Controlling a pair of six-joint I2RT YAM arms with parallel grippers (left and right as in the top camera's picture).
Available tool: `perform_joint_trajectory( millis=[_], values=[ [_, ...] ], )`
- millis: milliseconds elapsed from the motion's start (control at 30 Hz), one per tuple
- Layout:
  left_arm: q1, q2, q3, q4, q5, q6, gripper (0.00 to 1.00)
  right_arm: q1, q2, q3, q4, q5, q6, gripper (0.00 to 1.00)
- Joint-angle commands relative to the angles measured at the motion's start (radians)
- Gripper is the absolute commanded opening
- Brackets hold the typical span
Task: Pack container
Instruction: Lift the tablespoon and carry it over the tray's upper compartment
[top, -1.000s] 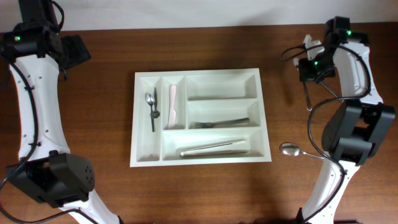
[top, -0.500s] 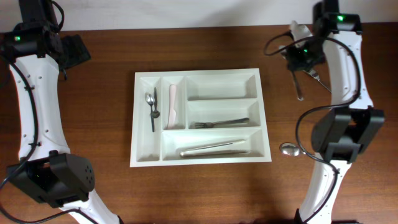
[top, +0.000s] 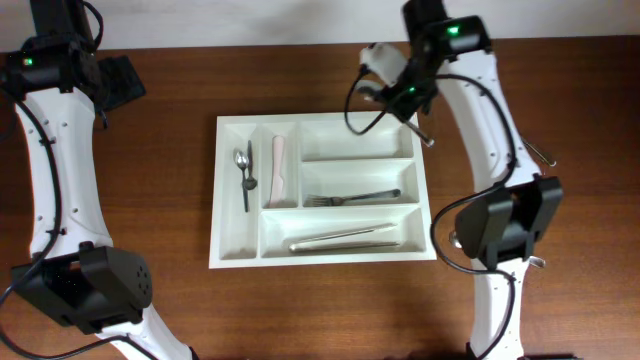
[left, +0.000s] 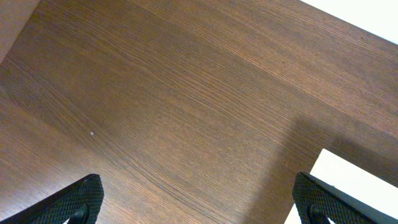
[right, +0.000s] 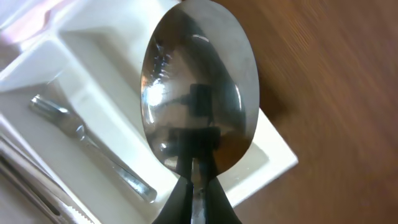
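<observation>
Wooden table (top: 150, 300) bears the container (top: 232, 232); right tool (right: 198, 180) pinches a spoon (right: 199, 93), handle hidden; left tool (left: 200, 202) gapes.

container (top: 232, 248) mid-table | fork (top: 352, 197) in its middle compartment | spoon (right: 199, 87) over far-right corner

Prob. robot lab: 2 white arms (top: 55, 160) at wood table (top: 150, 300), cutlery tray (top: 235, 240).
</observation>
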Motion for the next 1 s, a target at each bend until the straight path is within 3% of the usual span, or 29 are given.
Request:
perform_joint_trajectory(
  millis=[0,500,967],
  values=[
    [0.001,-0.005,0.008,-0.001,-0.008,-0.003,0.99,0.019,0.001,0.018,0.015,-0.008,-0.136,0.04],
    [0.001,-0.005,0.008,-0.001,-0.008,-0.003,0.99,0.027,0.002,-0.155,0.256,-0.063,-0.409,0.04],
    [0.001,-0.005,0.008,-0.001,-0.008,-0.003,0.99,0.077,0.002,-0.304,0.337,-0.165,-0.419,0.04]
  ],
)
